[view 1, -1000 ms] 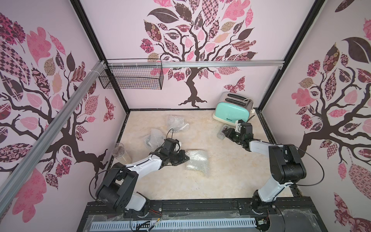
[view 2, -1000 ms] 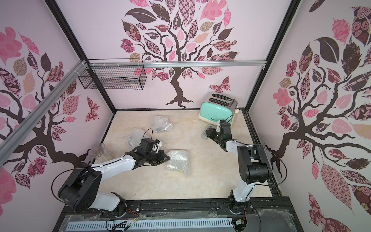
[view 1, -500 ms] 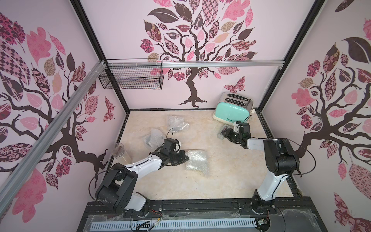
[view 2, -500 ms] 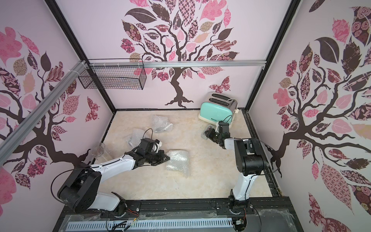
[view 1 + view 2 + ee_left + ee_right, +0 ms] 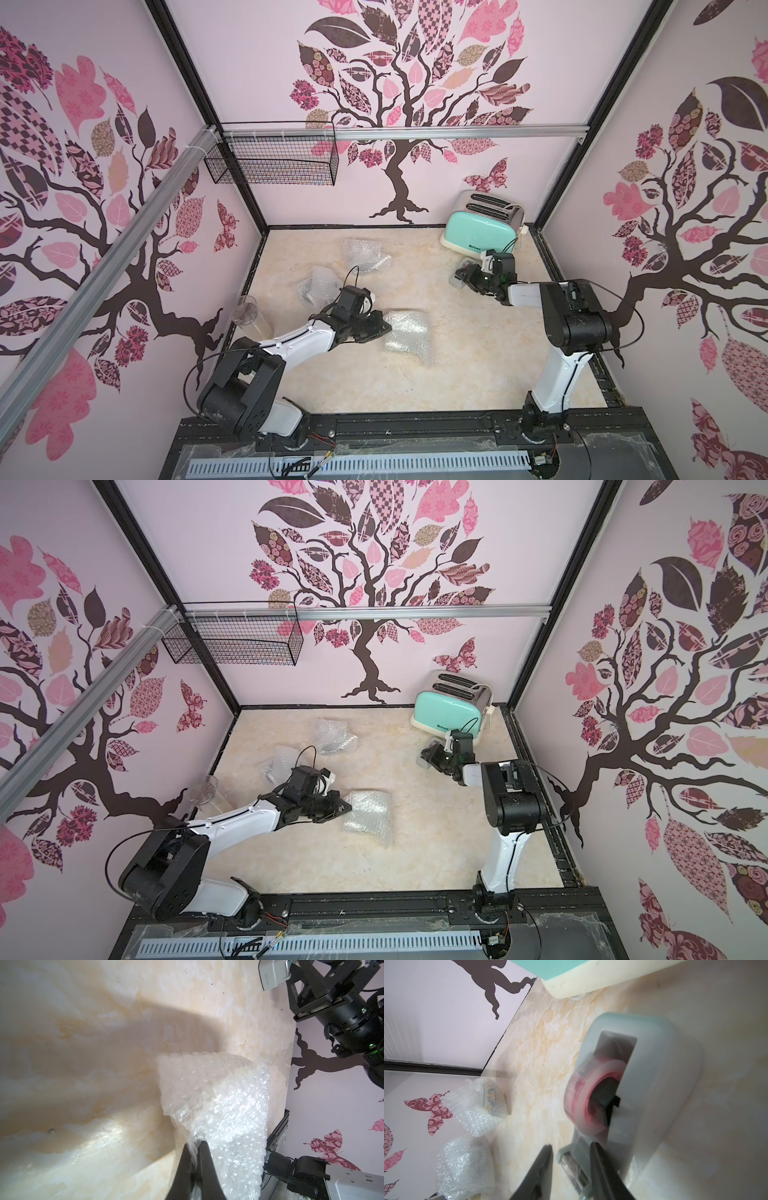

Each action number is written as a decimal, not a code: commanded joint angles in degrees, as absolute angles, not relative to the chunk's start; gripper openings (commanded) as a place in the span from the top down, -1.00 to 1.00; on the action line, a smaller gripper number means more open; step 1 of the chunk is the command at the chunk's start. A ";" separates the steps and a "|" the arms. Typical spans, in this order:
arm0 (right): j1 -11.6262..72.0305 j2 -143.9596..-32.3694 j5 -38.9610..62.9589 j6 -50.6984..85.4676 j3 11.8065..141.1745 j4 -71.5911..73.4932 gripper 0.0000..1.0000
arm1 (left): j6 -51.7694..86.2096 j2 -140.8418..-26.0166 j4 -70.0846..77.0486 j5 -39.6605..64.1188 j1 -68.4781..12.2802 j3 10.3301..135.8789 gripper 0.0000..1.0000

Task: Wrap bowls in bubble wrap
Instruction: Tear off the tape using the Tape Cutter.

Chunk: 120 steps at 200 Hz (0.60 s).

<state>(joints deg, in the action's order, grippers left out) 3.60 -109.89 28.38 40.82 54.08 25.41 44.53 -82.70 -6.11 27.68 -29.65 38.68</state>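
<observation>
Left gripper [image 5: 194, 1146] pinching bubble wrap [image 5: 218, 1095], marbled cream tabletop [image 5: 83, 1064], tree-decal walls [image 5: 249, 62]

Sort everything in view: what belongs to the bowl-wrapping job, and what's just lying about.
Job:
- bubble wrap, pinched in the left claw
- wrapped bowl
- second wrapped bowl
- tape dispenser, its cutter between the right claw's jaws

Lying about:
- toaster
- glass
- wire basket
</observation>
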 commanded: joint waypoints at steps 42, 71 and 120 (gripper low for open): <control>2.66 -112.28 30.82 45.06 53.80 28.58 0.50 | 43.34 -81.88 -6.85 28.12 -29.50 39.82 1.00; 2.46 -113.03 32.14 46.46 53.35 30.87 0.65 | 43.24 -82.15 -6.76 28.08 -29.45 39.81 1.00; 2.29 -113.56 33.94 50.09 51.58 36.68 0.84 | 43.16 -81.90 -6.86 28.19 -29.45 39.62 1.00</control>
<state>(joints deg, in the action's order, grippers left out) 2.24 -113.06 31.70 47.92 52.45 33.80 44.34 -82.70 -6.15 27.73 -29.65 38.68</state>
